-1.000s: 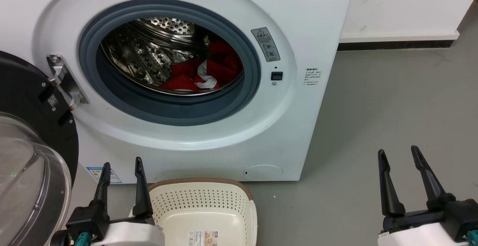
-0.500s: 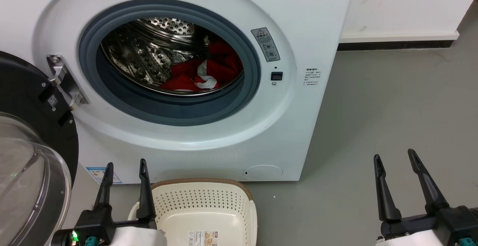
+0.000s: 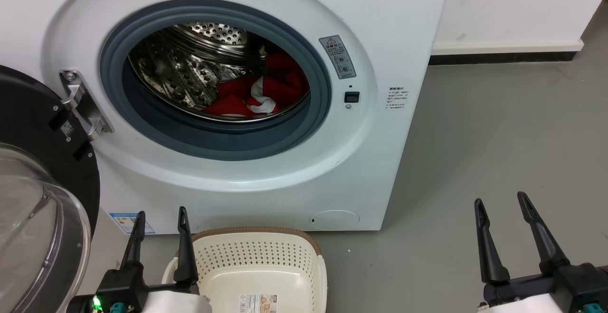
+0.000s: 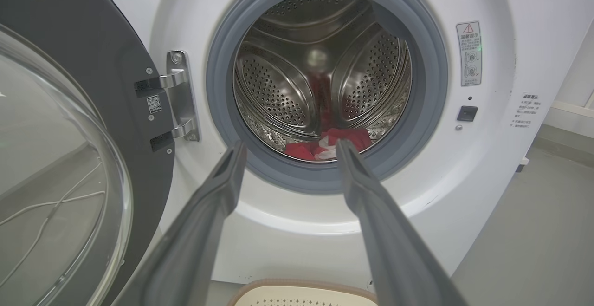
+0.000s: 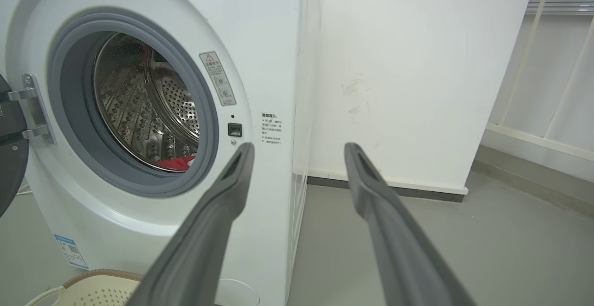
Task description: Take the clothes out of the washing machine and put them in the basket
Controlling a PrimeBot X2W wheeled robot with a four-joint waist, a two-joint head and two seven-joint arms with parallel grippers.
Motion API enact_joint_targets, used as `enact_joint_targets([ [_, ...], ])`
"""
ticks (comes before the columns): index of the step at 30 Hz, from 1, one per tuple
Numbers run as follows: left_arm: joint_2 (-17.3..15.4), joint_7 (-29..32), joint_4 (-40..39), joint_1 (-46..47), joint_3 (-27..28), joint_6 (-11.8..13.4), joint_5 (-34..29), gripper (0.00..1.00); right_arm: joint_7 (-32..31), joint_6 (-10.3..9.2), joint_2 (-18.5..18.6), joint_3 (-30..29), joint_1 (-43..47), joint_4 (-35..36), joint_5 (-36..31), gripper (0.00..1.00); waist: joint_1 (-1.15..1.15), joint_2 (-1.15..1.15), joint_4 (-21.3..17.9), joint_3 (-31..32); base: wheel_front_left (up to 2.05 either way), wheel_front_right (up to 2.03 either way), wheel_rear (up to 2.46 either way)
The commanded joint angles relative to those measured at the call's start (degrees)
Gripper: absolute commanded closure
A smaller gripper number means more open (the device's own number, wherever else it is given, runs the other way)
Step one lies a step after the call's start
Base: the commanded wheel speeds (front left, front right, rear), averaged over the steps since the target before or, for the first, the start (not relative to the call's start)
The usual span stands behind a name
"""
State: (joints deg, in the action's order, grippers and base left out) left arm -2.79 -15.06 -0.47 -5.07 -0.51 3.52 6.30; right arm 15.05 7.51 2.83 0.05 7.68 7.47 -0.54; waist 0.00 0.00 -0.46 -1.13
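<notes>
Grey floor (image 3: 475, 137) fronts washing machine (image 3: 380, 18). Clothes (image 3: 266, 90) low in its drum, right of centre. Basket (image 3: 259, 232) at its foot. Left gripper (image 3: 161, 211) and right gripper (image 3: 499, 198) spread, empty, below its opening. Risk: jersey dragging over seal (image 3: 213, 144), slipping, missing small basket.

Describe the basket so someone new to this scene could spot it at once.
Find the washing machine, the big white front-loader with its door open. On the floor just in front of it sits the basket. It is the one cream, perforated tub with a brown rim and a sticker on its bottom.
</notes>
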Motion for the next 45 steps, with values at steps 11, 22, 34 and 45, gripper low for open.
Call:
enact_joint_targets([
  [11, -0.17, -0.17, 0.57, -0.48, 0.00, 0.33, -0.19, 0.00, 0.20, -0.04, 0.09, 0.14, 0.76, -0.55, 0.09, 0.00, 0.00, 0.00, -0.07, -0.07, 0.00, 0.00, 0.00],
  [22, -0.16, -0.17, 2.24, 1.90, 1.29, -1.10, 0.98, 0.00, 0.20, -0.04, 0.09, 0.80, -0.81, -0.16, -0.21, 0.00, 0.00, 0.00, -1.15, -1.49, 0.00, 0.00, 0.00],
  [34, -3.12, -0.17, 13.68, 23.06, 6.34, -6.92, -2.64, 0.00, 0.18, -0.04, 0.06, 1.26, -7.89, 1.69, 0.46, 0.00, 0.00, 0.00, -5.60, -13.38, 0.00, 0.00, 0.00],
  [45, -10.53, -0.16, 29.49, 44.29, 6.90, -8.66, -4.51, 0.00, 0.17, -0.04, 0.05, 1.25, -13.54, 2.78, 2.72, 0.00, 0.00, 0.00, -10.56, -23.56, 0.00, 0.00, 0.00],
])
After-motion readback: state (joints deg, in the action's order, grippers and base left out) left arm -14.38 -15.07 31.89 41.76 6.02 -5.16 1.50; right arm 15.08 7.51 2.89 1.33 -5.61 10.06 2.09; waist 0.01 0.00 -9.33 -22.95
